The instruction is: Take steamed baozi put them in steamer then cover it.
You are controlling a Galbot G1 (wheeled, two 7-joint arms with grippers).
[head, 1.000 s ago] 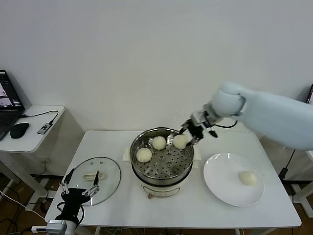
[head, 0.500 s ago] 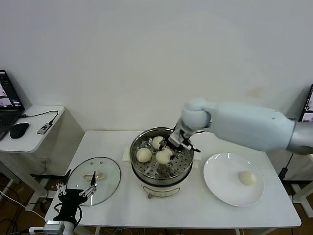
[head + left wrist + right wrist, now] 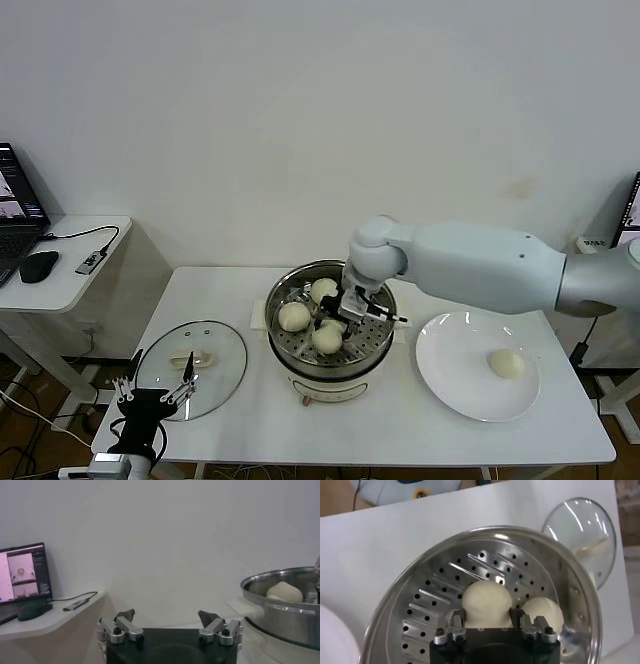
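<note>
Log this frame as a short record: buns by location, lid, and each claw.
buns in steamer: three on the perforated tray
bun at right claw: front bun, between the fingers, resting on the tray
bun on plate: one
cover: lying flat on the table, left of the steamer
right claw: inside the steamer
left claw: open, at the table's near left edge, holding nothing

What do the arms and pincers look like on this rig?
Right arm: smooth, rounded pale grey-white shell, thin black cable at the wrist. Right pincer and left pincer: black body, silver metal finger links with visible screws, dark tips. Left arm is barely visible.
</note>
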